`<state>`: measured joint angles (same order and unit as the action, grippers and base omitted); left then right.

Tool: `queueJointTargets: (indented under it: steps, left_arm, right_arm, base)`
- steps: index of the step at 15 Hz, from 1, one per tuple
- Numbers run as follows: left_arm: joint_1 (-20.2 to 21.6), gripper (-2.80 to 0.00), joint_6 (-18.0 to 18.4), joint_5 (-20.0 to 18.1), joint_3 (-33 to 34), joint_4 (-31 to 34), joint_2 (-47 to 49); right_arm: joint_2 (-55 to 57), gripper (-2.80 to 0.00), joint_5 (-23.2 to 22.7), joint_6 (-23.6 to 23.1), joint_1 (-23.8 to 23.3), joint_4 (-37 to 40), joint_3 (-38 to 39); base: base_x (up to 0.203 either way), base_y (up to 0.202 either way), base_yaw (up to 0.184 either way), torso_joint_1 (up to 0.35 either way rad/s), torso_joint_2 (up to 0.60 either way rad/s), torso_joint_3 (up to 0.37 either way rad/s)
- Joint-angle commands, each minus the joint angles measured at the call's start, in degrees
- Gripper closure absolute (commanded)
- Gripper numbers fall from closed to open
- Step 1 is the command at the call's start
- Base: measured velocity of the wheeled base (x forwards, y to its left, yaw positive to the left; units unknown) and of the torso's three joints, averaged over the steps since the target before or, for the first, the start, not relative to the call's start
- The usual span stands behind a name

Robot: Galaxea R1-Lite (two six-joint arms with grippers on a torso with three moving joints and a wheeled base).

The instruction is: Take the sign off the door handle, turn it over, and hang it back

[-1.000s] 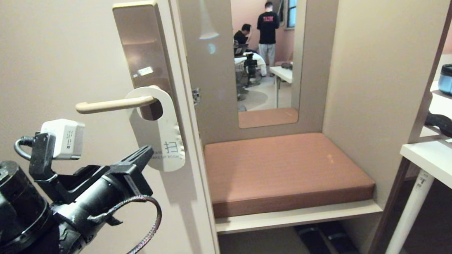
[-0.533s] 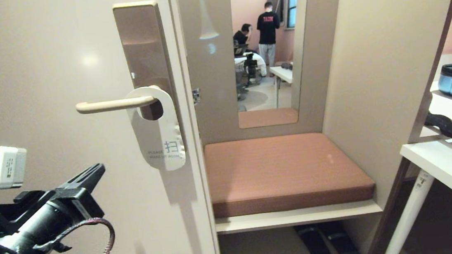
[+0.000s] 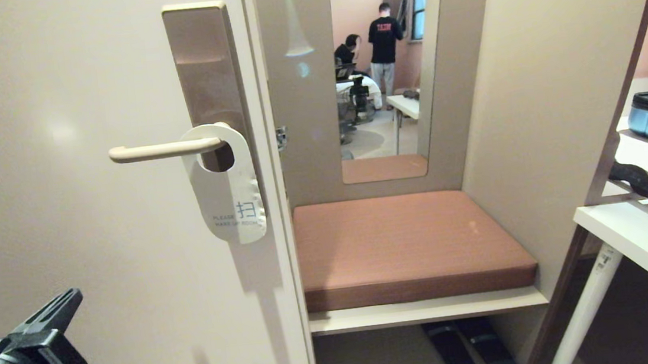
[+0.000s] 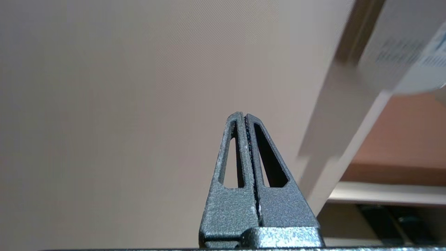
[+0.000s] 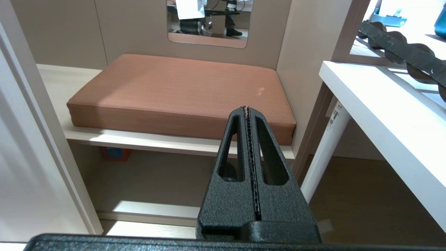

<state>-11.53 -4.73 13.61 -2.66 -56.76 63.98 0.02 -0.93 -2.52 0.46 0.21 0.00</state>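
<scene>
Scene: a beige door [image 3: 91, 169] seen from the robot's head, with a padded bench [image 3: 407, 245] in the alcove beyond the door's edge.
Sign: the sign [image 3: 224, 182] hangs by its hole on the handle [image 3: 163, 150], white face with blue text outward, standing off from the brown plate [image 3: 202, 63].
Left pincer: the left pincer [image 3: 65, 302] sits low at the near left corner of the head view, fingers pressed together on nothing, tips aimed up toward the door.
Sign from the left pincer: up and to the right of its tips, well apart, no contact.
Right pincer: the right pincer [image 5: 246, 108] is out of the head view; its own camera shows it closed and empty, pointed at the bench, apparently parked.
Step in hand: judged either before the first reach or after rehanging; the frames cannot say which face the sign began on.
Next move, if removal remains: the left pincer would need to open, rise to the sign's lower end, pinch it, then slide the hole along the lever toward its free tip.
Gap: the sign stands off from the door, so a finger may get behind it.
</scene>
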Motion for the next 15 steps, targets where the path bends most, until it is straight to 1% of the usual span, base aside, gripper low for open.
queueJointTargets:
  steps: [1,3,4,6,11,13,15]
  left_arm:
    - [2.77,0.00,0.26,-0.32,2.53,1.05,-4.92]
    - [5.05,0.00,2.38,-0.51,2.62,1.96,-6.86]
    - [5.81,0.00,2.67,-0.49,2.65,2.28,-7.72]
    - [5.97,0.00,3.02,-0.51,2.66,4.46,-11.03]
    - [5.84,0.00,3.87,-0.49,2.66,16.37,-23.07]
    - [6.68,0.00,3.75,-0.68,2.66,20.79,-27.76]
    - [8.04,0.00,3.75,-1.90,2.66,27.21,-33.03]
  right_arm:
    - [0.06,0.00,-0.04,-0.03,-0.02,0.04,0.00]
    - [0.06,0.00,-0.04,-0.03,0.01,-0.03,0.00]
    - [0.06,0.00,-0.04,-0.03,0.05,-0.03,0.00]
    - [0.06,0.00,-0.04,-0.03,-0.02,-0.01,0.00]
    - [0.06,0.00,-0.04,-0.03,0.00,0.02,0.00]
    - [0.06,0.00,-0.04,-0.03,-0.02,0.06,0.00]
    - [0.06,0.00,-0.04,-0.03,-0.02,0.00,0.00]
  base:
    - [0.000,0.000,0.000,0.000,0.00,0.000]
    - [0.000,0.000,0.000,0.000,0.00,0.000]
    - [0.000,0.000,0.000,0.000,0.00,0.000]
    - [0.000,0.000,0.000,0.000,0.00,0.000]
    - [0.000,0.000,0.000,0.000,0.00,0.000]
    - [0.000,0.000,0.000,0.000,0.00,0.000]
    - [0.000,0.000,0.000,0.000,0.00,0.000]
